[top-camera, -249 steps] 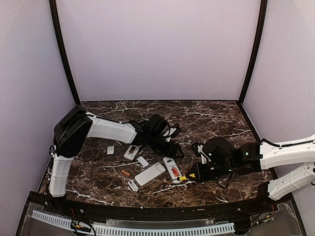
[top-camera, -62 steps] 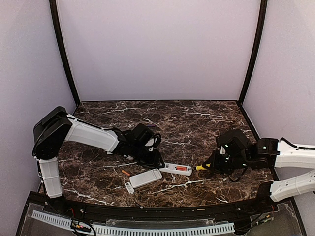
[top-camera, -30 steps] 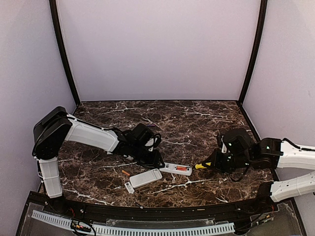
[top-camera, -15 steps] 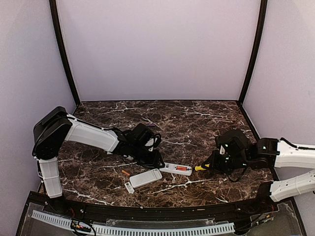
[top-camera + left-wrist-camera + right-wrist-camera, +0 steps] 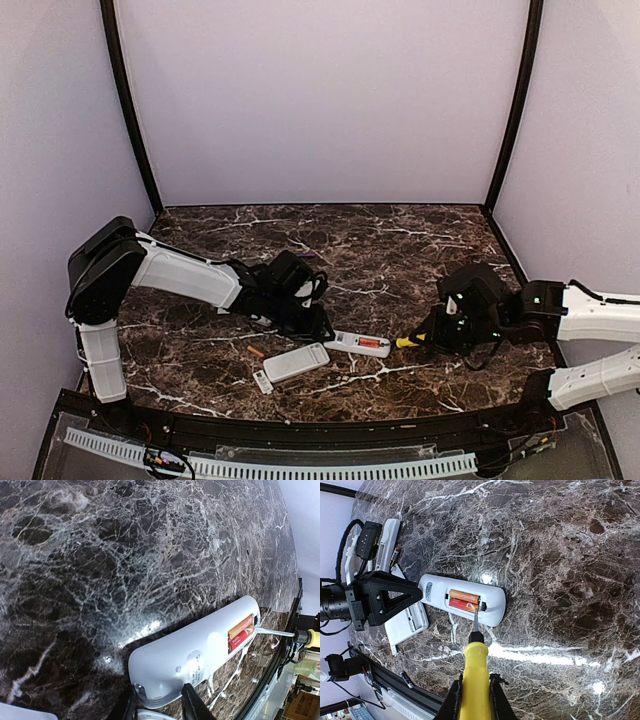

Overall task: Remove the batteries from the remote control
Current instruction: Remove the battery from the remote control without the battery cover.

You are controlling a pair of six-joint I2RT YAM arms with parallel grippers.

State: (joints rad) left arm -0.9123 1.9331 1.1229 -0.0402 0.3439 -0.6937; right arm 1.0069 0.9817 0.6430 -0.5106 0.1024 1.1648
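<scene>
While left pincer [image 5: 159, 701] clamps the remote [image 5: 200, 652] by its end, right pincer [image 5: 474, 698] closed around screwdriver [image 5: 475, 666], tip at batteries [image 5: 465, 600]

Two batteries [image 5: 464, 594], one orange and one red, are lying side by side in the open bay of a white remote [image 5: 492, 607]. The remote is lying flat on the desk [image 5: 420, 250], back up. A loose battery [image 5: 256, 352], orange, is lying on the desk to its left.
</scene>
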